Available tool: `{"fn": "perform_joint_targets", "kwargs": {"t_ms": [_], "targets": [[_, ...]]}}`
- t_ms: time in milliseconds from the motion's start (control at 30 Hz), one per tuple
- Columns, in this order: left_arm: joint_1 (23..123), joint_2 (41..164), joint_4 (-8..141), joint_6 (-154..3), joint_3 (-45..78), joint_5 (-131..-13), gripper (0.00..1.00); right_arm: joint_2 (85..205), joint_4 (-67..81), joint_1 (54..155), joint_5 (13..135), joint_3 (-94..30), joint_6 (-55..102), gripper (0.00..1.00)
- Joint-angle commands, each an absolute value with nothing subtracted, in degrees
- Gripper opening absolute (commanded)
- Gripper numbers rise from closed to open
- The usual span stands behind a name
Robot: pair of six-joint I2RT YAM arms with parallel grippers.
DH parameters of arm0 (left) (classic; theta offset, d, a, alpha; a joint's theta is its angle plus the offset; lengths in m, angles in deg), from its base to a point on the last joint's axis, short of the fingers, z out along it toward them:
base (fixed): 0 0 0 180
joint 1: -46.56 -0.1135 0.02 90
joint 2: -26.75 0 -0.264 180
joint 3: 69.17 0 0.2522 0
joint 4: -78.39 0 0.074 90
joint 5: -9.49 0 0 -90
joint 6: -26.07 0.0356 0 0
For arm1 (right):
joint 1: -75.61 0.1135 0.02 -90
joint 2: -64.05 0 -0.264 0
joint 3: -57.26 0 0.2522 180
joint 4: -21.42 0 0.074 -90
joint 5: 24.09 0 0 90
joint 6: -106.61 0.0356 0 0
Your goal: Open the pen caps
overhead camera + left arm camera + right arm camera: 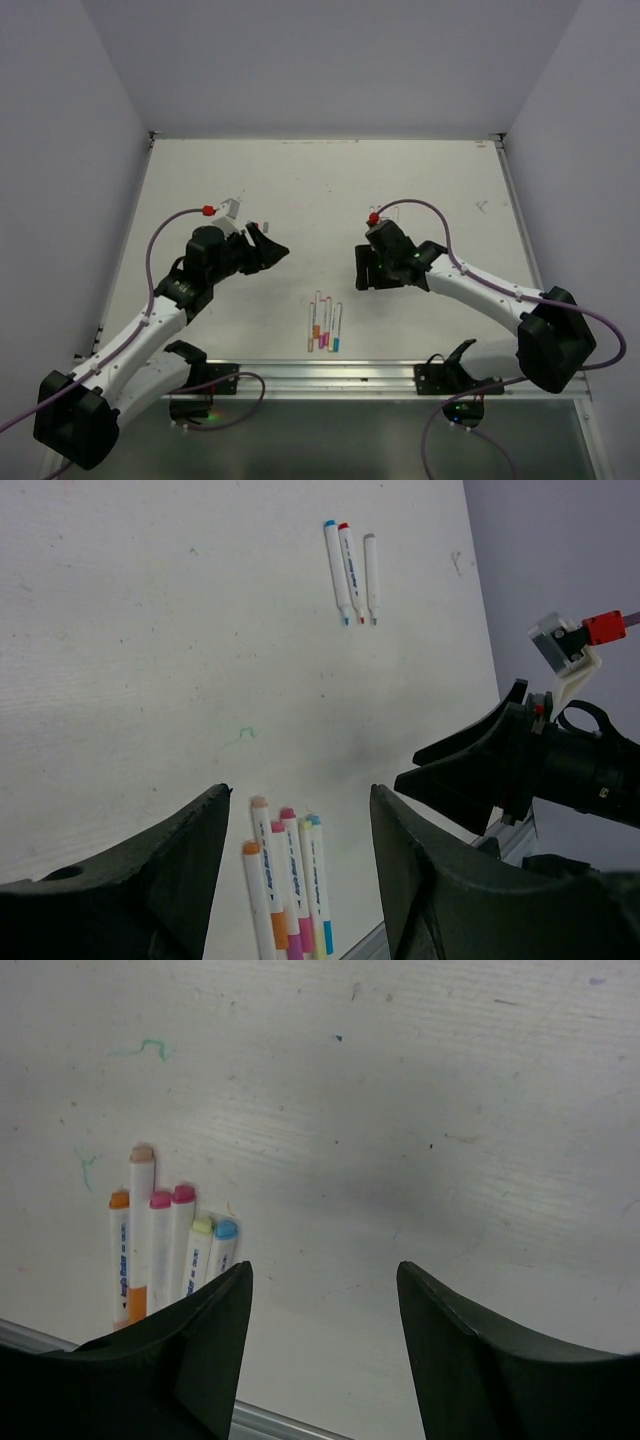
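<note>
Several white-barrelled pens (322, 326) lie side by side near the table's front edge, with orange, pink, yellow and blue caps on their near ends. They also show in the left wrist view (285, 880) and in the right wrist view (165, 1245). Three more pens (352, 572) lie apart, farther off, and are partly hidden in the top view. My left gripper (272, 245) (300, 792) is open and empty, hovering up and to the left of the bunch. My right gripper (362, 268) (324, 1266) is open and empty, to the right of the bunch.
A metal rail (400, 372) runs along the table's front edge with two black holders (450, 368) on it. Purple cables with red connectors (208, 210) loop over both arms. Grey walls close in the left, right and back. Small pen marks (150, 1048) dot the white table.
</note>
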State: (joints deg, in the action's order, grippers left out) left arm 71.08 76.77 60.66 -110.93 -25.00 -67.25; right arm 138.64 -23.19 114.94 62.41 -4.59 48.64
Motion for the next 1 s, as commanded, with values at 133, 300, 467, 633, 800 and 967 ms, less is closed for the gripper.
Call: {"fn": "perform_joint_targets", "kwargs": {"t_ms": [133, 300, 467, 633, 800, 967], "targets": [[71.4, 80.9, 65.7, -109.6, -22.9, -61.2, 0.61, 143.1, -21.8, 125.2, 54.7, -6.5, 59.4, 0.55], [71.4, 83.3, 68.6, -108.8, -24.3, -58.2, 0.62, 145.6, -24.5, 131.5, 48.4, -7.5, 66.4, 0.50], [71.4, 84.4, 73.8, -110.3, -24.0, -55.8, 0.62, 145.9, -24.4, 135.0, 46.7, -6.9, 69.9, 0.40], [71.4, 84.5, 74.7, -109.1, -23.8, -56.3, 0.62, 146.4, -21.7, 135.8, 47.5, -5.7, 70.3, 0.39], [71.4, 86.2, 75.9, -108.9, -24.3, -54.5, 0.62, 148.9, -19.9, 137.3, 47.7, -6.0, 71.4, 0.39], [71.4, 86.5, 75.5, -108.0, -24.2, -54.2, 0.62, 150.9, -17.9, 139.7, 47.5, -5.0, 74.1, 0.39]]}}
